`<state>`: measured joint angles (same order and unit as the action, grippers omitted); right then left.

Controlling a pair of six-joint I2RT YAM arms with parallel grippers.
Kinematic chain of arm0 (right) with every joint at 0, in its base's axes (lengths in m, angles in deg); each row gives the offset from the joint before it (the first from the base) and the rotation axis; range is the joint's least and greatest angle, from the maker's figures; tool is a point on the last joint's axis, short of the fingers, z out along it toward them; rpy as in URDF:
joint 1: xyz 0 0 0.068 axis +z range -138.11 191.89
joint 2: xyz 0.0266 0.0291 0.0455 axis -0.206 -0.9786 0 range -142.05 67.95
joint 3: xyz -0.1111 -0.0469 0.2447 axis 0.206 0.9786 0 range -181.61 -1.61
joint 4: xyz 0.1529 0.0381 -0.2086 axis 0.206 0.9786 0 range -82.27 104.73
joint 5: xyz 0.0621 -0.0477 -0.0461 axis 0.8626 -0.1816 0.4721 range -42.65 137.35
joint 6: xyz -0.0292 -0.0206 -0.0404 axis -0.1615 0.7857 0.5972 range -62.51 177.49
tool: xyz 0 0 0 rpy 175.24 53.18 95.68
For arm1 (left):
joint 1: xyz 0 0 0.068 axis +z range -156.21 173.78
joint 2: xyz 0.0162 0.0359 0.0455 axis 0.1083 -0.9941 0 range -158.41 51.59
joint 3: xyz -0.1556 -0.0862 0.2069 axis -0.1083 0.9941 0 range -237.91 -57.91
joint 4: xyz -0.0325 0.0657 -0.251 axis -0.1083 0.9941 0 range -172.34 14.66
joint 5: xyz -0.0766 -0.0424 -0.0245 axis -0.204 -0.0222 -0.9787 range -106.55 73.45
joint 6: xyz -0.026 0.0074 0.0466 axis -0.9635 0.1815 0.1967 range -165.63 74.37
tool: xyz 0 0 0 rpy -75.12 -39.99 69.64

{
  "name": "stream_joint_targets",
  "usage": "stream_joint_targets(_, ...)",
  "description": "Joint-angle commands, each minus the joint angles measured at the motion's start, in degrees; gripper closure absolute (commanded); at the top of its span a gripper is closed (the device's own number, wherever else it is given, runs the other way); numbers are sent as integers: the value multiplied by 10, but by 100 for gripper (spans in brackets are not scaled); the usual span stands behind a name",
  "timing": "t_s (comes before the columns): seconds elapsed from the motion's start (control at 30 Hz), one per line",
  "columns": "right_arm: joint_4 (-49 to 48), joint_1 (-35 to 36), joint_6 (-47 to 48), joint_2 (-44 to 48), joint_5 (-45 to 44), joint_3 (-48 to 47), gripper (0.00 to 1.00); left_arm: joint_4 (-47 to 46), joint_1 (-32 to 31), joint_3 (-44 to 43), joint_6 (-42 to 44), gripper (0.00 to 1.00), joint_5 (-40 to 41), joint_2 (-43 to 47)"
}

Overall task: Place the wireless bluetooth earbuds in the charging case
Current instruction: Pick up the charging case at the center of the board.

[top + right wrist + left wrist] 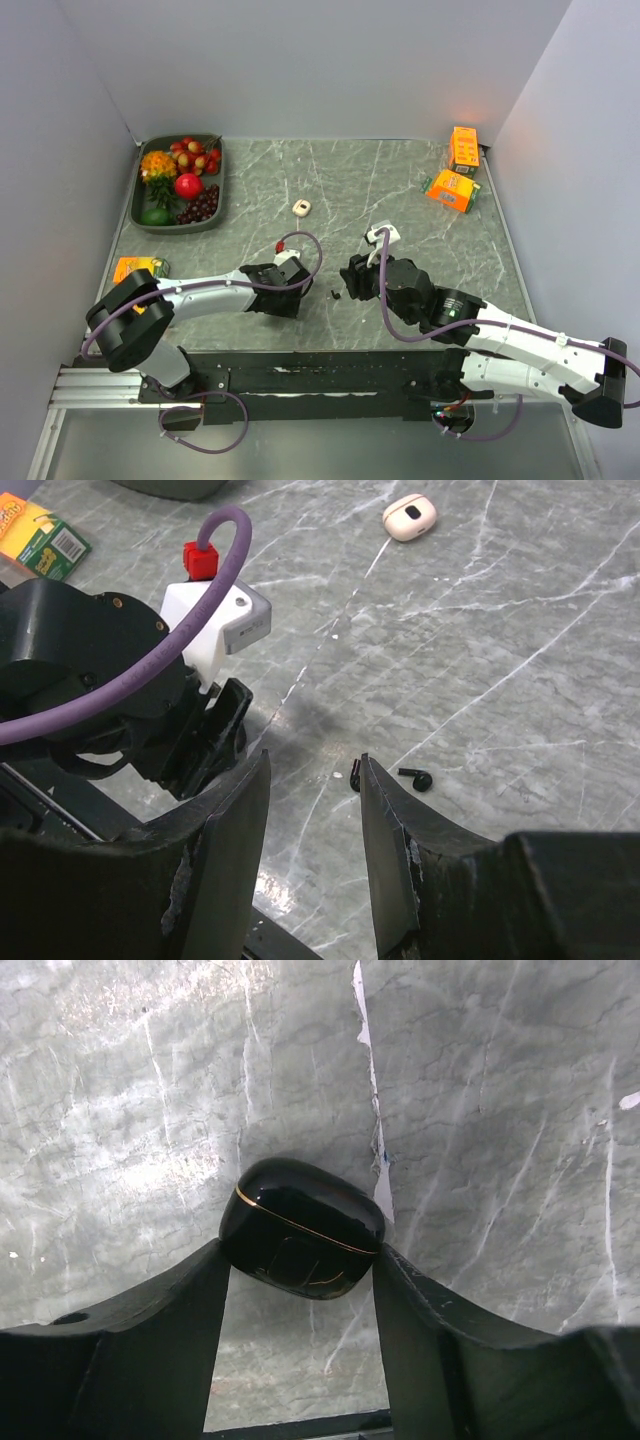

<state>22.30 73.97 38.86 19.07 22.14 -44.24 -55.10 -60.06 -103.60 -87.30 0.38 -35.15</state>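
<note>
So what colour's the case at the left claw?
Glossy black case with thin gold seam; left wrist view.

Charging case (300,1225) hidden by left gripper (298,292) in top view; one earbud (354,776) partly behind right gripper (313,762).

Robot lab test cell. Plain pale walls (330,60) box in marble-pattern table (400,190). Metal rail (85,385) on near side of both grippers carries arm bases. Purple cables (385,300) hang loose. Staged props: tray (221,180) of toy fruit far beyond left gripper (305,290), orange boxes (452,188) far beyond right gripper (348,283).

No legible text, print on orange carton (452,188) too blurred
</note>
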Motion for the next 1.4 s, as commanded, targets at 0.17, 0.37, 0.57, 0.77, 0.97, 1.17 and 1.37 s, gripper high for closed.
stream_joint_targets(0.17, -11, -3, -6, 17, -2, 1, 51, -33, -3, -8, -46, 54, 6, -25)
stream_joint_targets(0.37, -10, -3, -7, 19, -3, 1, 51, -57, -2, -21, -87, 29, 16, -40)
stream_joint_targets(0.57, -3, -5, -5, 21, -10, 0, 51, -47, -3, -31, -76, 12, 28, -35)
stream_joint_targets(0.77, -4, -5, -3, 20, -12, -2, 51, -9, -7, -49, -3, 12, 21, -30)
stream_joint_targets(0.97, -7, -5, -1, 21, -12, -3, 51, 36, -15, -55, 41, 15, 15, -14)
stream_joint_targets(1.17, -9, -6, -1, 12, -7, -8, 51, 36, -15, -50, 66, 23, 22, -26)
stream_joint_targets(1.37, -6, -6, -1, 5, -1, -13, 52, 26, -14, -76, 91, 27, 21, -64)
